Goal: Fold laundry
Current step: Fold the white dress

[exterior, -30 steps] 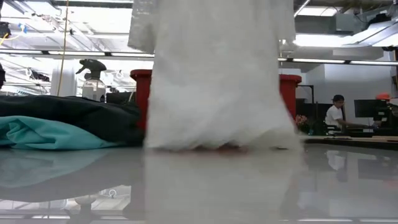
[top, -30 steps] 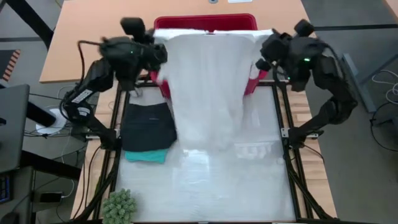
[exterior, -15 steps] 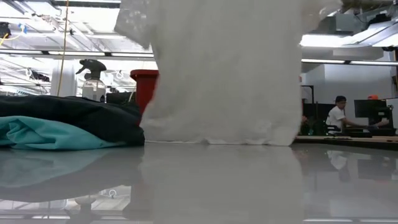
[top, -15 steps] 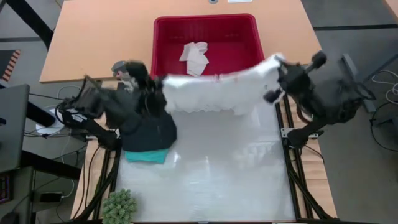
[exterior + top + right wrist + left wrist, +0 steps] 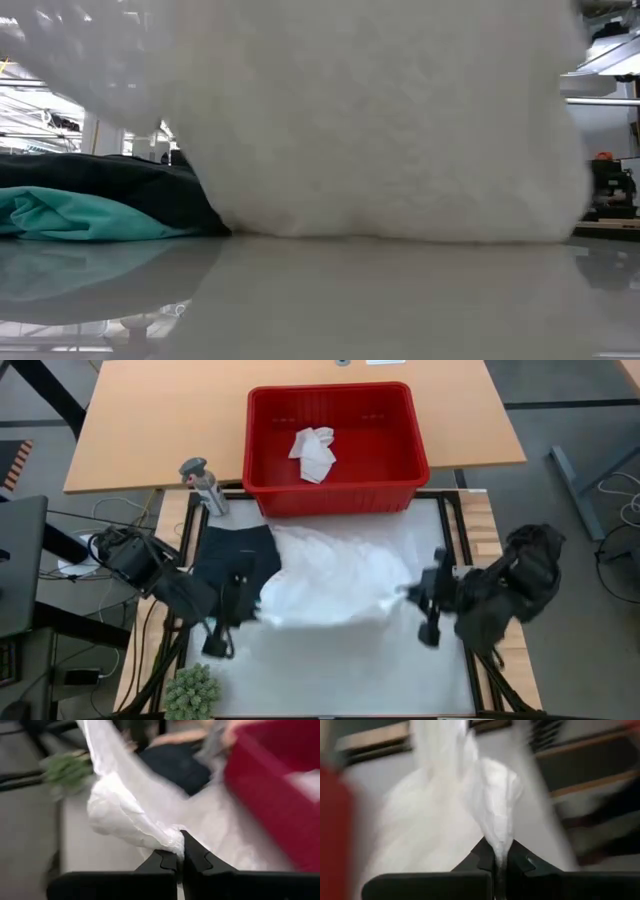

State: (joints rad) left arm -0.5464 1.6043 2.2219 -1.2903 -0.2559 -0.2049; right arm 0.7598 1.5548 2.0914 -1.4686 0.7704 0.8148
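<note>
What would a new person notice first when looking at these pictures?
First, the large white garment spread over the middle of the table, held at its two front corners: the left gripper and the right gripper each have their fingers shut on a bunched corner. Next, the red basket at the table's far edge, with one small white cloth inside. A black garment lies on the left, beside the white one.

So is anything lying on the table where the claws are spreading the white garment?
Mostly no. The table toward the front is bare. Only the black garment at the left touches the white garment's edge. Both claws, left and right, are shut on it.
</note>
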